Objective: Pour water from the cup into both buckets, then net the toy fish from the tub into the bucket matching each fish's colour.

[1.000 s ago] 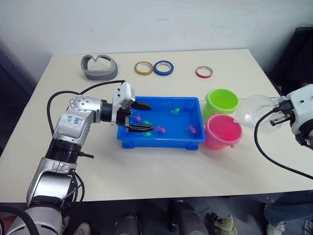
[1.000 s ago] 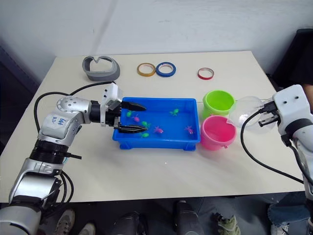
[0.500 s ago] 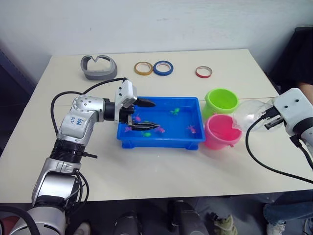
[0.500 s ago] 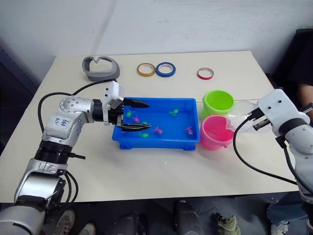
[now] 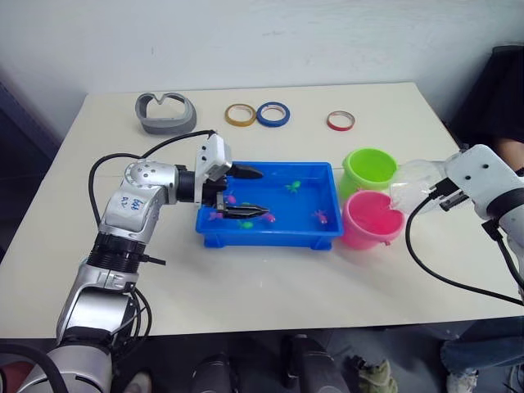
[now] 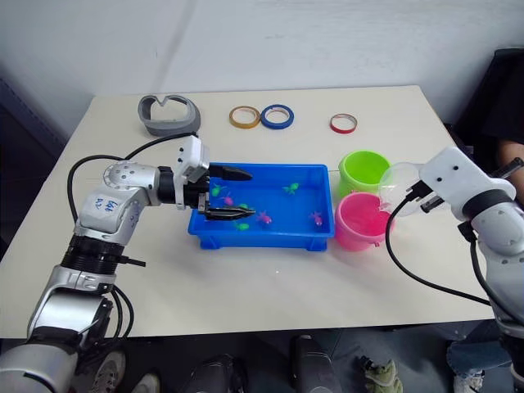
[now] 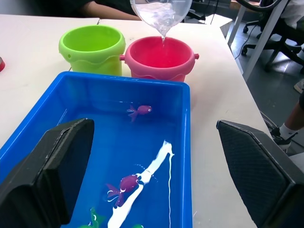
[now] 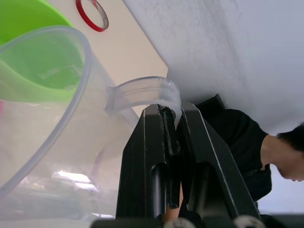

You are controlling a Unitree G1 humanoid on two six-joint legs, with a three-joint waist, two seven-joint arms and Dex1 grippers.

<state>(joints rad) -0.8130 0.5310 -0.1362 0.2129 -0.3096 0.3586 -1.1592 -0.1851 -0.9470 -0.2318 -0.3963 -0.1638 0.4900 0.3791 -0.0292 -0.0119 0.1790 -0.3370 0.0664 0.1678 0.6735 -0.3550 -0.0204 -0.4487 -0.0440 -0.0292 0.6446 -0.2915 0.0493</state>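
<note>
A: Where is the cup?
B: Right of frame, tilted, lip over the pink bucket; right jaws clamp its handle.
A: Left jaws?
B: Wide open, empty, over the tub.

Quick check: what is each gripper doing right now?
Left gripper: open, empty, over the tub.
Right gripper: shut on the cup handle, tipped over the pink bucket.

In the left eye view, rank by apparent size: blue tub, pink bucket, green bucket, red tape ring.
1. The shallow rectangular blue plastic tub, clearly largest.
2. The round pink plastic bucket and the round lime green plastic bucket look about alike; no ranking between them.
3. The thin red tape ring, smallest.
</note>
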